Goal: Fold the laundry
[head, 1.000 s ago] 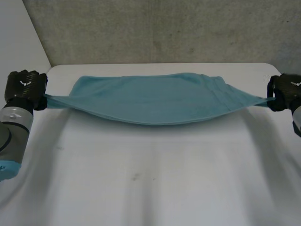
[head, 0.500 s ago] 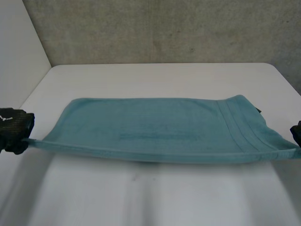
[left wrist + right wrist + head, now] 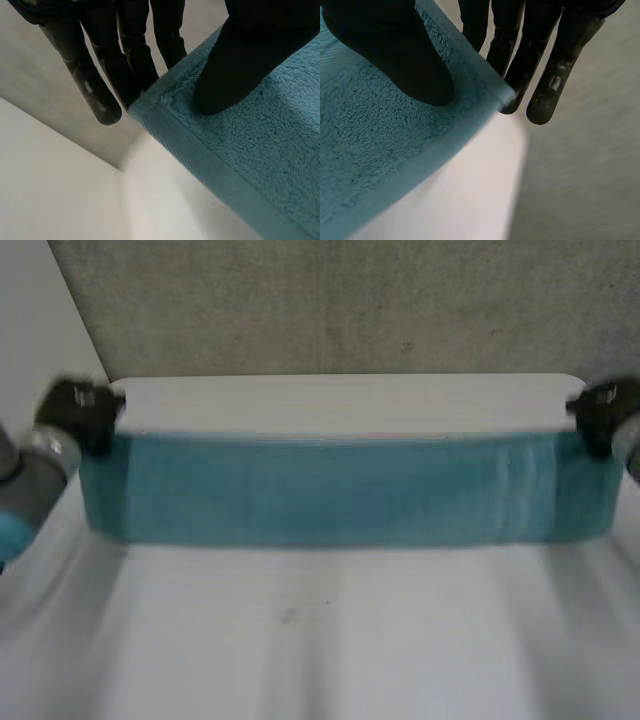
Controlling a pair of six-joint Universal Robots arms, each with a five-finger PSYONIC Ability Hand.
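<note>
Teal towel (image 3: pixel 340 490) hangs stretched taut above table.

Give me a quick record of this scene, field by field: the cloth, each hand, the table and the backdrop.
cloth: teal terry towel, stretched taut, hanging as a wide band
left hand: thumb and fingers pinch one upper corner of the towel
right hand: thumb and fingers pinch the other upper corner
surface: white table, below the towel
lower edge touching table: cannot tell
backdrop: grey wall
</note>
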